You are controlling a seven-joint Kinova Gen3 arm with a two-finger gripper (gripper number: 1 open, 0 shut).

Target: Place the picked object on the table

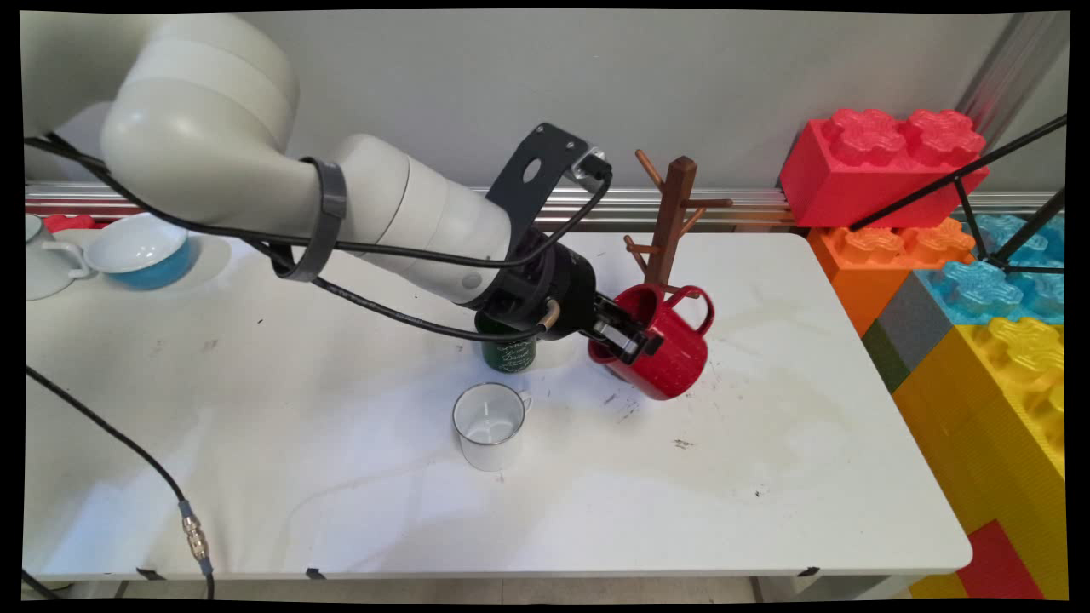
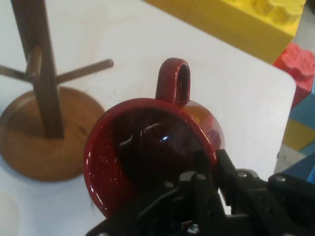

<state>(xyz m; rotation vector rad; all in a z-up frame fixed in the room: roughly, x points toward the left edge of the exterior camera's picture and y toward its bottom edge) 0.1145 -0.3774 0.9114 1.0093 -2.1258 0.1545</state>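
Gripper [image 1: 628, 338] clamps red mug [image 1: 668, 358] by rim, tilted, off table [image 1: 766, 443], just before mug tree [image 1: 673, 221].

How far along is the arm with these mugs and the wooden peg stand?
Done: nothing hangs on the brown wooden peg stand; its pegs are bare. In hand: the black two-finger gripper is shut on the rim of the glossy red mug, held tilted beside the stand, handle toward it. Left: the white enamel mug and dark green mug stand on the white table.
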